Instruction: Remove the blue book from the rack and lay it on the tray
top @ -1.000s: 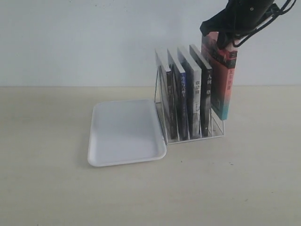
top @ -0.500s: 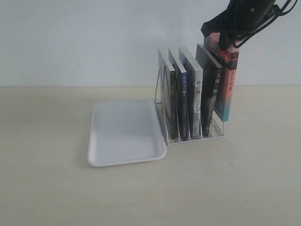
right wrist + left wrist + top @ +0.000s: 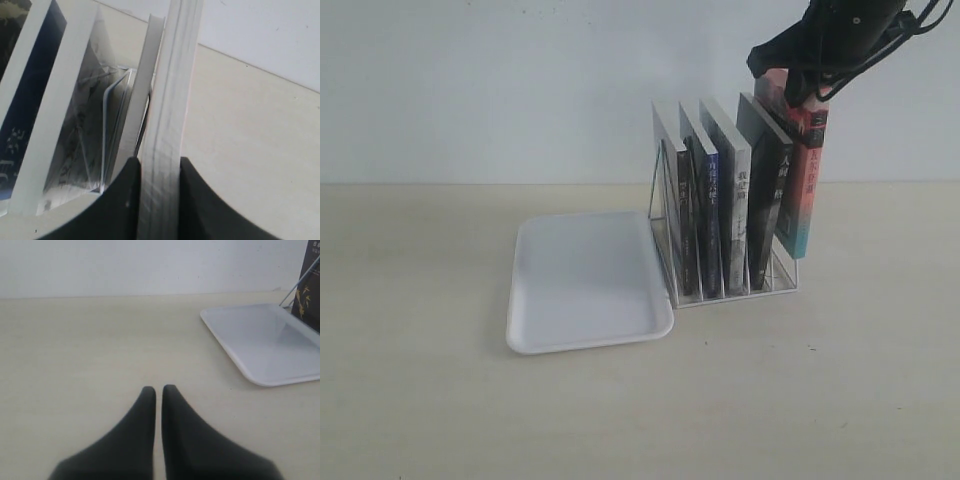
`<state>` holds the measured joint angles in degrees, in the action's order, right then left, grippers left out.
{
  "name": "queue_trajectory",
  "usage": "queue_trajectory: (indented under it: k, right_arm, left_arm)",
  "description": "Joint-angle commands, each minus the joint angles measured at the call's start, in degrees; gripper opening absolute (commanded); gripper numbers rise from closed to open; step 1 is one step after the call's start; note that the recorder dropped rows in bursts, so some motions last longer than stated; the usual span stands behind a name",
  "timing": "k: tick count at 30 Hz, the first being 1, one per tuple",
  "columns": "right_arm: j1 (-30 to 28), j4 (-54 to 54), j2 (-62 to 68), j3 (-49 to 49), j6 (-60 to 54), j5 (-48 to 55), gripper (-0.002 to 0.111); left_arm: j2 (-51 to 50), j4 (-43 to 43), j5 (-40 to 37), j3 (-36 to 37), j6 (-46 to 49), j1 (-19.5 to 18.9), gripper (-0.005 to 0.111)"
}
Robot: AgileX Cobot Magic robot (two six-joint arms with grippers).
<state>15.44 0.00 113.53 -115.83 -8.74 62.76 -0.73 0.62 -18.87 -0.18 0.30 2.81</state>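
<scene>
Pale beige tabletop (image 3: pixel 440 400), plain white wall (image 3: pixel 480 80) behind it. Side by side we see a grey-spined book (image 3: pixel 739 220), a black-spined book (image 3: pixel 767 210) and a red-spined book (image 3: pixel 808 160) fading to teal low down.

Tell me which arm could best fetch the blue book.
Probably the right gripper: it is at the rack near the blue book, though clamped on the red-spined book. The left gripper sits shut, short of the tray.

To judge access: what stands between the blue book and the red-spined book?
Exterior view: a grey-spined book and a black-spined book stand between the blue book and the red-spined book.
</scene>
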Motion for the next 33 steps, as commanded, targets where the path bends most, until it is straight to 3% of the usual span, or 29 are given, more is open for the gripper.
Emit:
queue_trajectory:
  k: [1, 13, 21, 29, 33]
  right_arm:
    - [-0.13, 0.0, -0.47, -0.82, -0.18, -2.17, 0.0]
    - [-0.13, 3.34, 4.17, -0.82, -0.18, -6.65, 0.0]
    - [-0.13, 0.51, 4.41, -0.82, 7.29, -7.62, 0.002]
    - [-0.13, -3.32, 4.41, -0.82, 6.91, -4.77, 0.047]
    - [-0.13, -3.21, 3.88, -0.82, 7.16, -3.74, 0.048]
  left_arm:
    - [0.25, -0.05, 0.81, 0.18, 0.18, -0.19, 0.004]
    - [0.25, -0.05, 0.81, 0.18, 0.18, -0.19, 0.004]
    - [0.25, -0.05, 0.81, 0.18, 0.18, -0.19, 0.004]
    - [0.25, -0.05, 0.81, 0.18, 0.18, -0.19, 0.004]
    - [0.25, -0.05, 0.81, 0.18, 0.18, -0.19, 0.004]
